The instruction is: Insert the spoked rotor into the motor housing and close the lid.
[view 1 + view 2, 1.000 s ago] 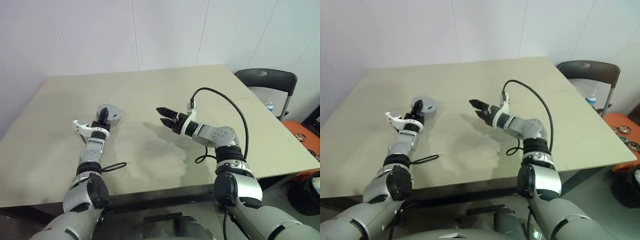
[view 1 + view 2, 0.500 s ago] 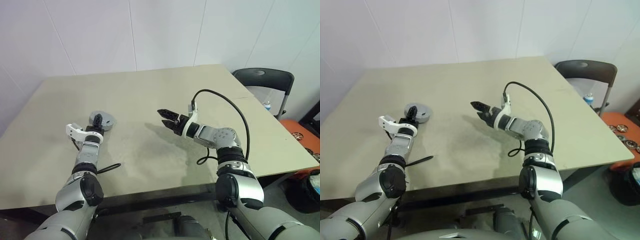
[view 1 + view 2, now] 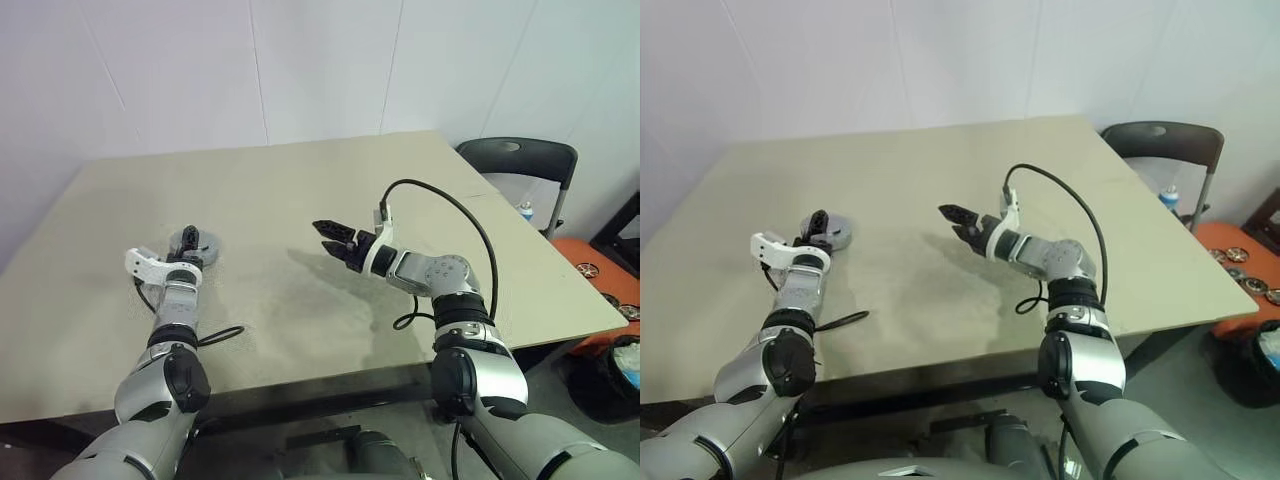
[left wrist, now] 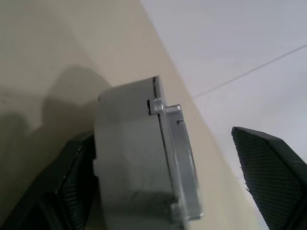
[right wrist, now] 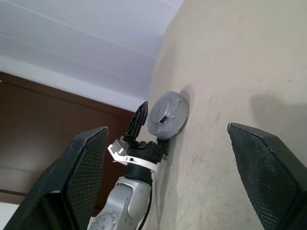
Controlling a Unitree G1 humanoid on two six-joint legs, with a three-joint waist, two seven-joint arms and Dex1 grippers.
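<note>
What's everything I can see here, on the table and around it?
Table: one, beige, fills the middle of the scene.
Motor housing: one, grey, round, with its lid shut, on the table's left part, in front of the left hand.
Chair: one, dark grey, behind the table's far right corner.
Bottle: one, small, blue-capped, beside the chair.
Wall: white panels behind the table.
Left hand: one, black fingers, open, at the housing.
Right hand: one, black fingers, open, above the table's middle, holding nothing.
</note>
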